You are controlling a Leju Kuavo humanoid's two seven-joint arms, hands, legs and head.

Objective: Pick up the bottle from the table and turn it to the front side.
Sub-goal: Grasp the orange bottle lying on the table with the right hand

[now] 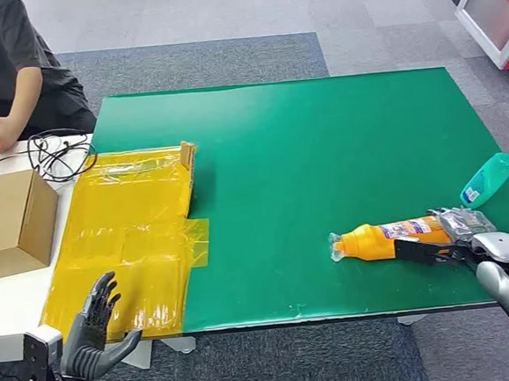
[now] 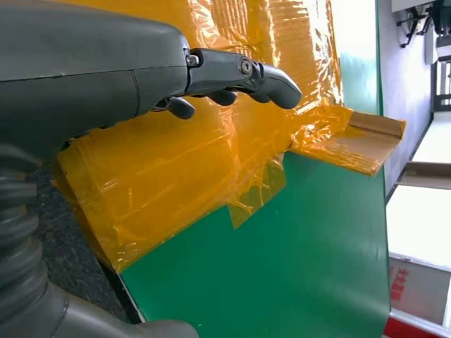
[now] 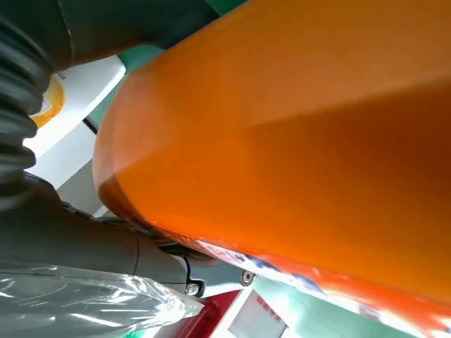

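Orange plastic bottle (image 1: 392, 237) lies on its side on the green table mat (image 1: 302, 151), near the front right edge, long axis left to right, cap end to the left. The right hand (image 1: 466, 244) has its fingers closed around the bottle's base end. The left hand (image 1: 96, 331) is well apart, fingers loosely curled, holding nothing. One orange bottle, one teal bottle (image 1: 489, 179) beyond it.

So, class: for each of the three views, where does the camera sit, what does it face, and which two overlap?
Head view: high on the body, looking down at the green table; both hands show, right hand gripping the orange bottle.
Left wrist view: behind the left hand, facing the yellow film.
Right wrist view: behind the right hand, close against the bottle.
Shared: all three show the bottle or table.
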